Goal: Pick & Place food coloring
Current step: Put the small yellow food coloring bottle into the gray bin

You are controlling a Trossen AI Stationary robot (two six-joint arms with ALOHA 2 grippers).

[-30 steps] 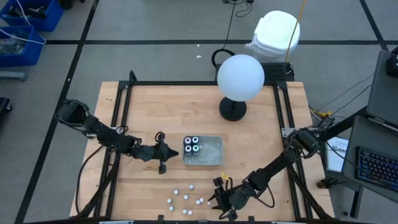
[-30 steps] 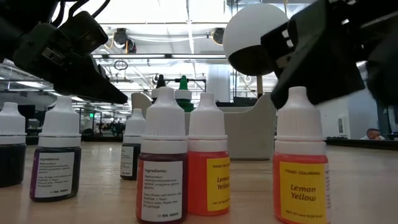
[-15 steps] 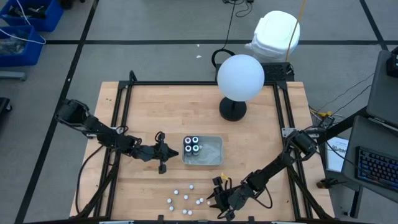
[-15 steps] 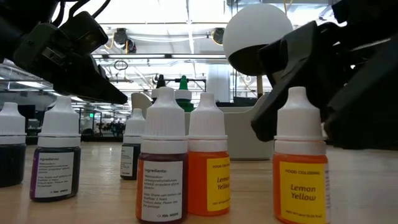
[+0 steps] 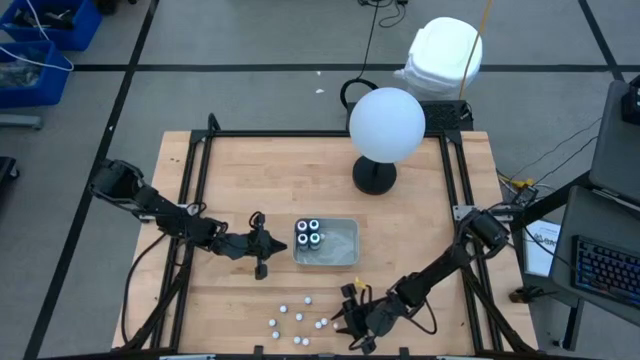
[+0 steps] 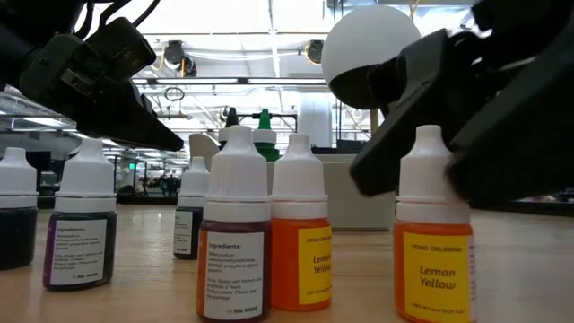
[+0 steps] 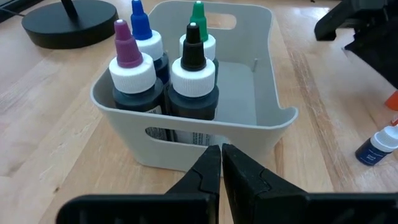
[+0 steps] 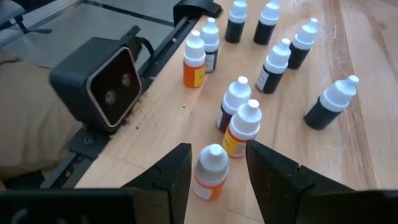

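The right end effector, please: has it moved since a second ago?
Yes: the right end effector has crept toward the loose bottles, its fingers open around one.

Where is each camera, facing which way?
High: overhead, straight down on the wooden table; both arms show.
Low: table-top height, level across white-capped bottles; arms loom above.
Left wrist: behind the shut left gripper, facing the grey plastic bin.
Right wrist: behind the open right gripper straddling an orange bottle.
High and left wrist share the bin.

Small white-capped food coloring bottles (image 5: pixel 297 322) upright on wood, four larger bottles (image 5: pixel 309 236) in bin
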